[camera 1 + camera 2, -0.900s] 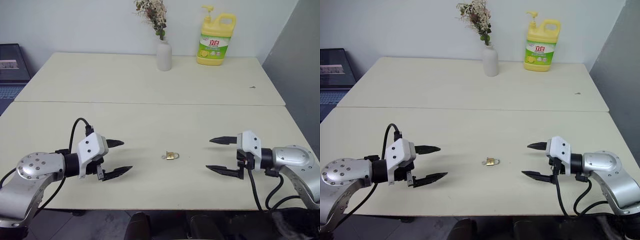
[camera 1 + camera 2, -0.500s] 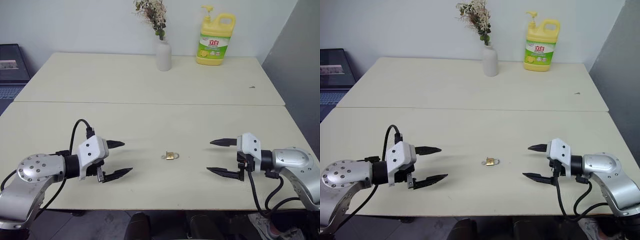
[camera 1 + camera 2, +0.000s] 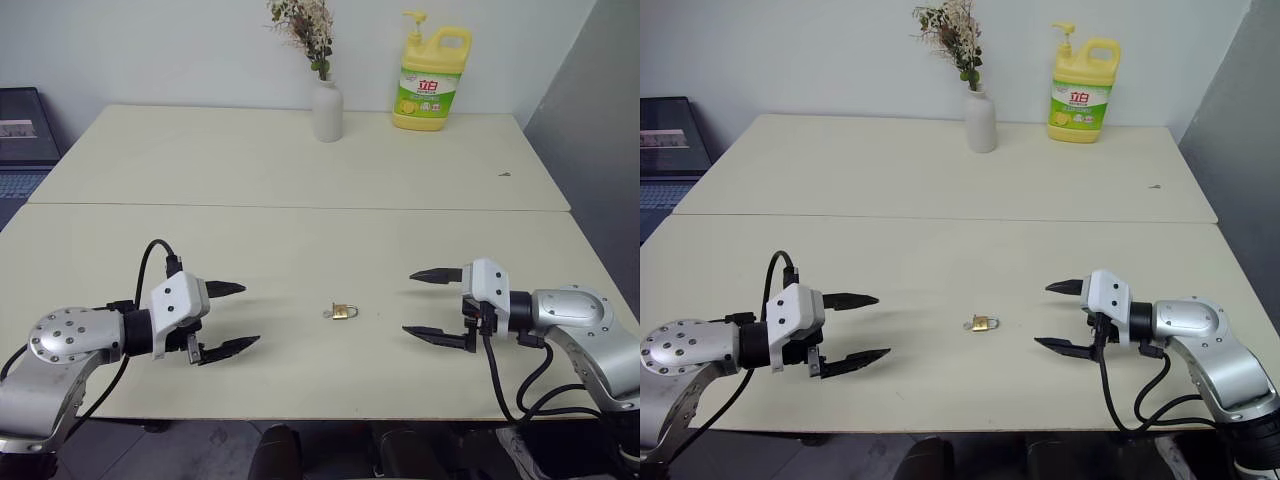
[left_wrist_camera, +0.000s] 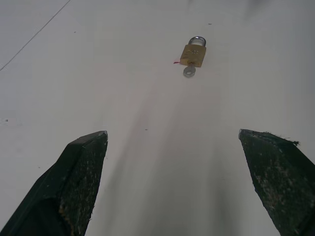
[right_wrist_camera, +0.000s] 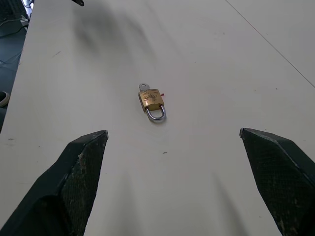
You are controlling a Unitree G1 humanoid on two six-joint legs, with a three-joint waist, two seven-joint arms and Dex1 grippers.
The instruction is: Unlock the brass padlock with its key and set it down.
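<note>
Bottle label: the yellow bottle [image 3: 432,80] carried a green and white label with red characters, too small to read; it had a pump top and stood at the far edge of the surface [image 3: 150,160].
Bottle contents: could not be told through the yellow plastic.
Vase: a white vase [image 3: 328,111] stood at the far edge, just left of the bottle, holding a sprig of dried flowers [image 3: 305,25].
Padlock: the padlock [image 3: 344,311] lay flat on the near half of the surface, about midway between the two hands and touching neither; its shackle looked closed.
Padlock markings: a faint stamp showed on the brass body in the right wrist view, not readable.
Key: the key [image 4: 189,72] sat in the bottom of the padlock, its round silvery head sticking out on the side away from the shackle.
Left hand: the left hand [image 3: 233,318] hovered over the surface left of the padlock, fingers spread wide, released and grasping nothing.
Right hand: the right hand [image 3: 428,304] hovered right of the padlock, fingers spread wide, pointing toward it, also grasping nothing.
Seam: a thin line [image 3: 300,207] ran across the surface behind the padlock.
In the way: bare surface lay between each hand and the padlock.
Other: a small dark speck [image 3: 505,174] lay far right; a laptop [image 3: 25,135] sat off the left edge.
</note>
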